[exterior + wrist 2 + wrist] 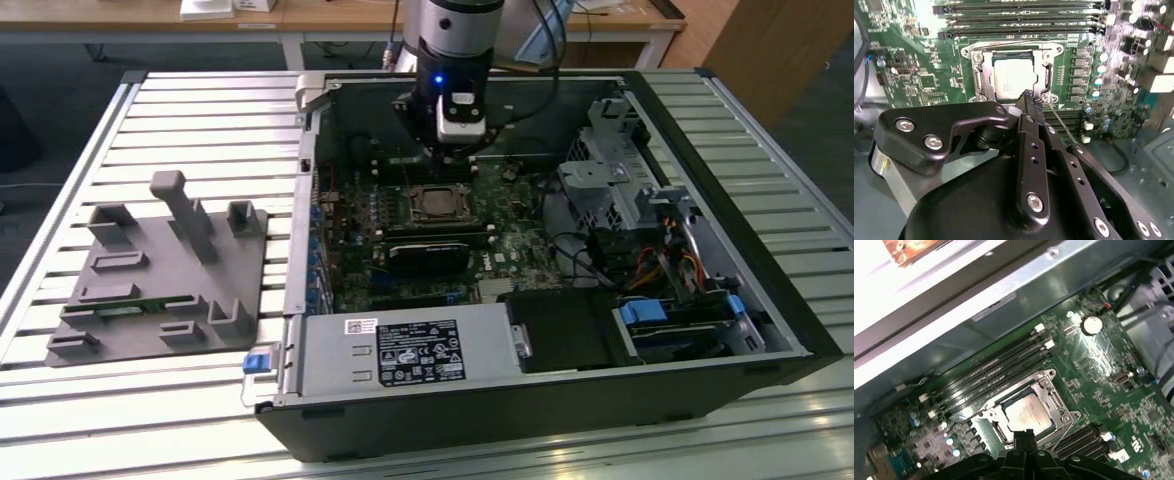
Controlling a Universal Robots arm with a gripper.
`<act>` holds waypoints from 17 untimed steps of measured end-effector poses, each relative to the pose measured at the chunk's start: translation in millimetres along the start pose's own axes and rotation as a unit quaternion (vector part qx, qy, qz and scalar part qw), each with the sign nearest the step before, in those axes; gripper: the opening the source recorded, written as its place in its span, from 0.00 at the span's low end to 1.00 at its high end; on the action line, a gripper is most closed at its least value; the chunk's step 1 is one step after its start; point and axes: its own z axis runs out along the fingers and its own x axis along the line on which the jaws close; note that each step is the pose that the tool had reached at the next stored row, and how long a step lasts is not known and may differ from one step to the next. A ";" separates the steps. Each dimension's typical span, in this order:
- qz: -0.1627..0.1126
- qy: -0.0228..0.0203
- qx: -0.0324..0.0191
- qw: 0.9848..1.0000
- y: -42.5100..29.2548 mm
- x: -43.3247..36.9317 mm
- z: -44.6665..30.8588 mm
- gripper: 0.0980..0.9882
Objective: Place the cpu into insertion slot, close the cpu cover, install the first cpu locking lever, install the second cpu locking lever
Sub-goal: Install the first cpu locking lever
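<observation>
In the socket: the chip (1015, 80) is lying flat, its pale metal top facing up; it is also showing in the first wrist view (1026, 415).
Socket (437, 190): it is sitting near the middle of the green board, inside the open case.
Cover (985, 75): the silvery frame is lying down around the chip, and the chip's top is showing through its square cut-out.
Gripper (1029, 97): its two black fingers are pressing together, with no gap showing between the tips. It is hanging right at the edge of the cover. I cannot tell whether it is touching the frame. In the exterior view (454, 150) it is reaching down just behind the socket.
Thin rod (1059, 122): it is running slantwise just beside the fingertips; I cannot tell whether they are touching.
Board (924, 75): it is lying flat under everything.
Long black slots (1019, 22): they are lining up side by side just beyond the socket.
Case (534, 410): it is resting open on the slatted table (174, 100).
Grey holder block (160, 270): it is sitting on the table at the exterior view's left, well apart from the gripper.
</observation>
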 end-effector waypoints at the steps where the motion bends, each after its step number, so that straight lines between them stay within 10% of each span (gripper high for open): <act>1: -0.007 0.000 -0.001 1.000 0.0 0.0 0.1 0.01; 5: -0.022 -0.007 -0.014 1.000 0.0 0.0 0.1 0.01; 13: -0.085 -0.009 -0.015 0.996 0.0 0.0 1.3 0.01; 17: -0.110 -0.018 -0.019 0.994 0.0 -0.1 2.3 0.01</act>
